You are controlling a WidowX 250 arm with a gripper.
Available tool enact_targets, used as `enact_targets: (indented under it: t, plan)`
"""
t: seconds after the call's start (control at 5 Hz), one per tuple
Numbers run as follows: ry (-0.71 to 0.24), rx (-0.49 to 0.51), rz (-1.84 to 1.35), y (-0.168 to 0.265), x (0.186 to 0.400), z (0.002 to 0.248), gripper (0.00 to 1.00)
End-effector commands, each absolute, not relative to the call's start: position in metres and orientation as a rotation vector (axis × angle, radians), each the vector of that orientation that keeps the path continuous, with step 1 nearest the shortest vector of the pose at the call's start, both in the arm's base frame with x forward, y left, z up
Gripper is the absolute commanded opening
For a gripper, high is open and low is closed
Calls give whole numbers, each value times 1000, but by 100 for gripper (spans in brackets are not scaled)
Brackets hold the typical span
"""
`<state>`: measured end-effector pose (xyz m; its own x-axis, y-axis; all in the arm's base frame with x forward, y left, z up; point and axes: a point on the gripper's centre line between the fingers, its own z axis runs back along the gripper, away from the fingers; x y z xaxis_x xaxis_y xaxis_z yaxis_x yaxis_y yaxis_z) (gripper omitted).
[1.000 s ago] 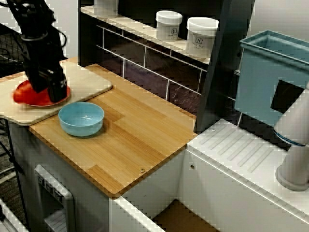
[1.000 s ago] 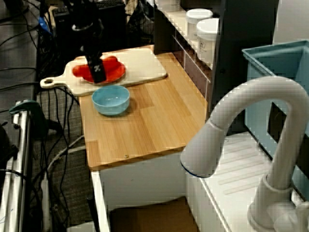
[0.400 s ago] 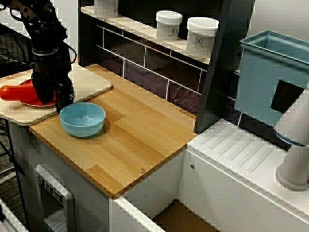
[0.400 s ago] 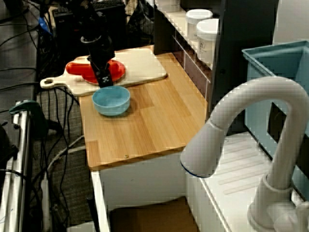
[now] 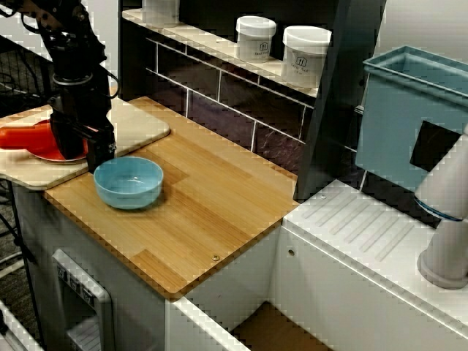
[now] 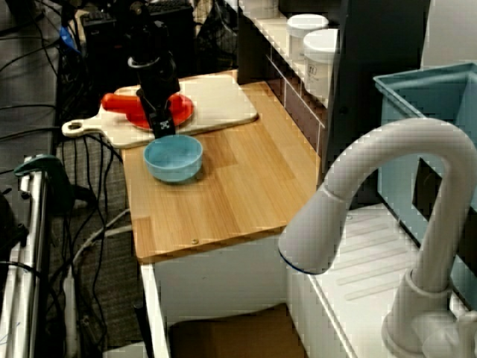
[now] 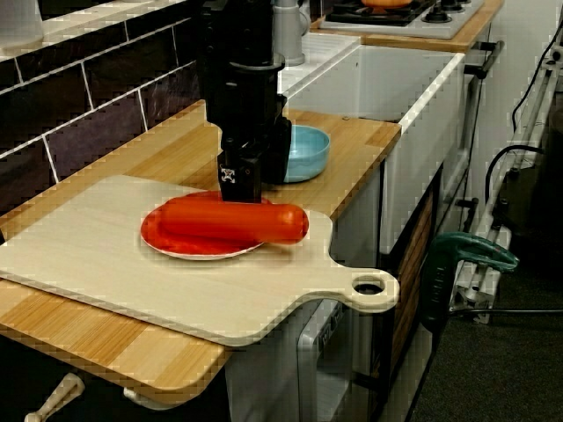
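Wood counter (image 5: 219, 205): gripper (image 5: 93, 162) down at back rim of blue bowl (image 5: 129, 183), just beside red plate (image 7: 176, 249) on cutting board (image 5: 139, 124), can't tell if pincer's open or closed; bowl sits unlifted on counter

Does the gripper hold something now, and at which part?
Cannot be told: the gripper stands between the blue bowl and the red plate, its jaws hidden.

The black arm (image 5: 69, 44) comes down steeply, its wrist (image 5: 77, 88) stacked right above the fingers (image 7: 236, 176). The gripper (image 5: 84, 152) points straight down, its jaws standing apart.
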<state>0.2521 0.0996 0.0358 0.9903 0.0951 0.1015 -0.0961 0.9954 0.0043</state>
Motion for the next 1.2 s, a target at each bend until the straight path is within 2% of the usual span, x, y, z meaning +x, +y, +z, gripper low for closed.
enact_targets:
  t: [0.0,0.4,0.6,1.0]
  plan:
    - [-99,-25,97,67,262,49,100]
    - [-87,-17,87,24,273,42,100]
    - [-80,21,64,11,277,35,100]
    - [-50,-17,52,16,272,44,100]
